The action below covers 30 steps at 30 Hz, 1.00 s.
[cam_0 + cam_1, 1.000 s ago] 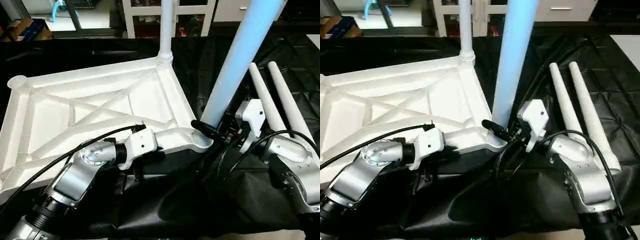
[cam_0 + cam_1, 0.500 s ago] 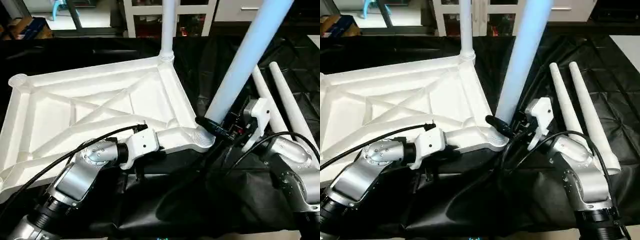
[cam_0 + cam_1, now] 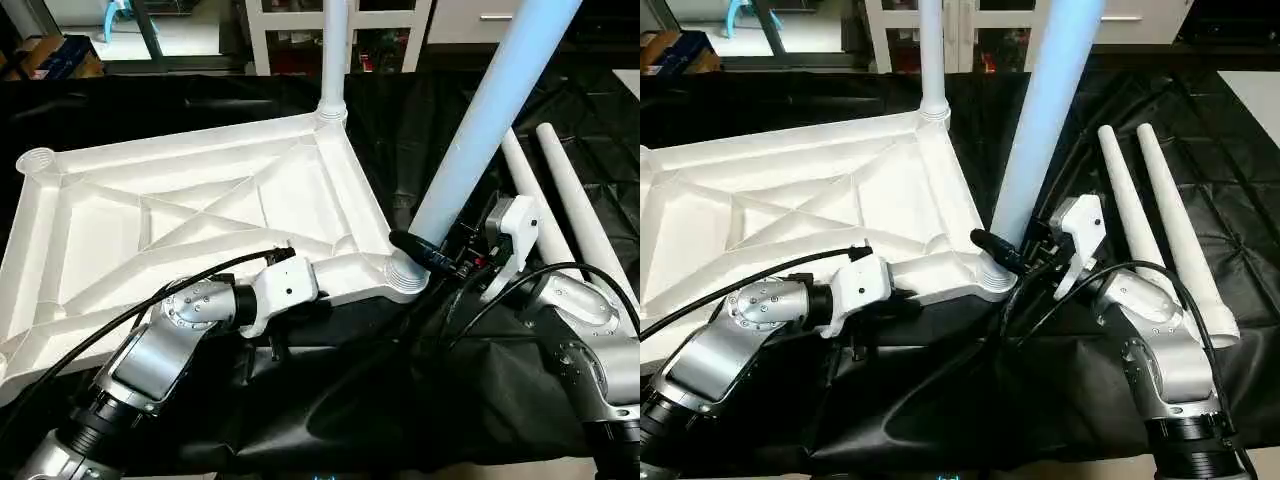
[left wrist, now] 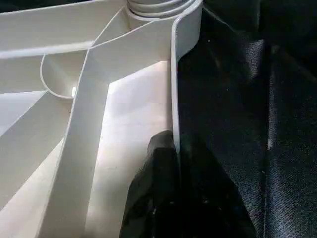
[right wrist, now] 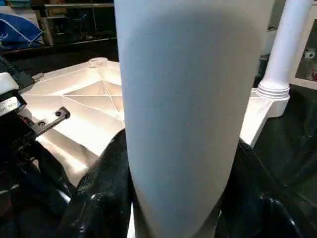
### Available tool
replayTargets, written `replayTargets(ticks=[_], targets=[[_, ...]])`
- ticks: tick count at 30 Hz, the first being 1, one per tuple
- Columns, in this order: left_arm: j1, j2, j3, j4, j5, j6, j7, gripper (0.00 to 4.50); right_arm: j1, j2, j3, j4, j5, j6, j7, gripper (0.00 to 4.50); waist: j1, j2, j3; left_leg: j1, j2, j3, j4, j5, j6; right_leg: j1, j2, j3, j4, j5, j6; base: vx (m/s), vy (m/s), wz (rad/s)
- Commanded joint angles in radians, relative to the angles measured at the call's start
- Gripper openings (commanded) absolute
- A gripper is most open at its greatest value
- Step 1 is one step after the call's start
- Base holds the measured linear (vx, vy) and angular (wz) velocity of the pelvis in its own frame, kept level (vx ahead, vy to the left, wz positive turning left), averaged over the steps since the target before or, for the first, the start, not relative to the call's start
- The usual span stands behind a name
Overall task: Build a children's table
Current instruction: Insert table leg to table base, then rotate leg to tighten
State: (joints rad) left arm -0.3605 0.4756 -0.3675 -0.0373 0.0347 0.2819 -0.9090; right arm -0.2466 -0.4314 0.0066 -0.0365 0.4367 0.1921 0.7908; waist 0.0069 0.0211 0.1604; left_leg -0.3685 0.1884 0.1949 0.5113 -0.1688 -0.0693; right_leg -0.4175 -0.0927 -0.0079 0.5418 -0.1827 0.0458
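Black sheeting (image 3: 330,420) covers the work surface, on which the white tabletop (image 3: 180,215) lies upside down, X-ribs and round corner sockets exposed, one leg (image 3: 334,55) already seated upright in the far socket. The near rim is pinched by the left gripper (image 4: 173,148), jaws pressed together on the thin wall, evidently to steady the top while a second leg (image 3: 480,125), tilted, is clasped at its base by the right gripper (image 3: 1015,258) and held at the near corner socket (image 3: 405,278). Two spare legs (image 3: 565,195) lie alongside.
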Motion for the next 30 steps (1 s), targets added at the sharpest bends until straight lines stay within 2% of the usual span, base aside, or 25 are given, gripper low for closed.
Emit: replayTargets(ticks=[1,3,5,6,7,9,13,17,23,26,30], targets=[[0.037,0.003,-0.032,0.052,0.004,0.001,-0.013,0.00,0.054,0.003,0.005,0.112,-0.029,0.081,-0.043,2.41,-0.002,-0.004,-0.007,0.009,0.037,-0.029,-0.079,-0.511,-0.017,-0.012,-0.036,0.025,-0.092,-0.600,-0.075,0.000,0.000,0.00],[0.036,0.003,-0.031,0.052,0.005,0.000,-0.014,0.00,0.047,0.001,-0.002,0.081,-0.016,0.088,-0.042,2.60,-0.002,-0.004,-0.010,0.007,0.037,-0.028,-0.078,-0.487,-0.016,-0.008,-0.034,0.025,-0.087,-0.566,-0.084,0.000,0.000,0.00],[0.036,0.004,-0.030,0.051,0.005,0.001,-0.015,0.00,0.041,-0.001,-0.007,0.060,-0.013,0.091,-0.048,2.74,0.000,-0.003,-0.013,0.011,0.036,-0.021,-0.073,-0.458,-0.013,-0.009,-0.032,0.027,-0.086,-0.518,-0.104,0.000,0.000,0.00],[0.037,0.004,-0.030,0.051,0.005,0.000,-0.016,0.00,0.032,-0.004,-0.014,0.032,-0.005,0.098,-0.051,2.74,0.003,-0.003,-0.022,0.006,0.038,-0.018,-0.070,-0.394,-0.004,0.002,-0.030,0.027,-0.076,-0.428,-0.130,0.000,0.000,0.00],[0.037,0.005,-0.030,0.051,0.005,-0.001,-0.016,0.00,0.030,-0.004,-0.016,0.026,-0.003,0.099,-0.051,2.74,0.003,-0.005,-0.032,-0.004,0.035,-0.014,-0.061,-0.276,0.015,0.016,-0.026,0.023,-0.057,-0.271,-0.155,0.000,0.000,0.00],[0.036,0.005,-0.030,0.053,0.005,-0.002,-0.018,0.00,0.020,-0.010,-0.028,-0.010,0.020,0.115,-0.046,2.74,0.003,0.000,-0.027,-0.005,0.034,-0.003,-0.055,-0.221,0.050,0.013,-0.023,0.020,-0.055,-0.191,-0.185,0.000,0.000,0.00],[0.036,0.006,-0.030,0.054,0.005,-0.004,-0.019,0.00,0.018,-0.017,-0.033,-0.028,0.026,0.118,-0.041,2.74,0.008,0.004,-0.033,-0.004,0.032,0.002,-0.044,-0.160,0.080,0.020,-0.027,0.018,-0.046,-0.167,-0.212,0.000,0.000,0.00],[0.034,0.005,-0.031,0.053,0.006,0.000,-0.020,0.00,0.017,-0.029,-0.041,-0.047,0.020,0.114,-0.038,2.74,0.010,0.007,-0.035,-0.003,0.032,0.004,-0.041,-0.137,0.095,0.021,-0.026,0.016,-0.042,-0.152,-0.224,0.000,0.000,0.00],[0.035,0.004,-0.031,0.055,0.008,-0.002,-0.021,0.00,0.016,-0.055,-0.046,-0.078,0.021,0.118,-0.018,2.74,0.014,0.006,-0.038,-0.001,0.031,0.005,-0.034,-0.119,0.106,0.024,-0.025,0.018,-0.037,-0.133,-0.230,0.000,0.000,0.00],[0.033,0.003,-0.030,0.058,0.008,-0.004,-0.020,0.00,0.012,-0.075,-0.047,-0.088,0.015,0.117,-0.005,2.74,0.017,-0.001,-0.041,-0.004,0.028,0.006,-0.028,-0.104,0.115,0.026,-0.024,0.021,-0.031,-0.106,-0.232,0.000,0.000,0.00],[0.033,0.003,-0.028,0.060,0.008,-0.006,-0.019,0.00,0.013,-0.107,-0.053,-0.087,0.011,0.118,0.017,2.74,0.019,-0.001,-0.041,-0.002,0.028,0.007,-0.026,-0.117,0.122,0.025,-0.023,0.022,-0.030,-0.117,-0.237,0.000,0.000,0.00]])
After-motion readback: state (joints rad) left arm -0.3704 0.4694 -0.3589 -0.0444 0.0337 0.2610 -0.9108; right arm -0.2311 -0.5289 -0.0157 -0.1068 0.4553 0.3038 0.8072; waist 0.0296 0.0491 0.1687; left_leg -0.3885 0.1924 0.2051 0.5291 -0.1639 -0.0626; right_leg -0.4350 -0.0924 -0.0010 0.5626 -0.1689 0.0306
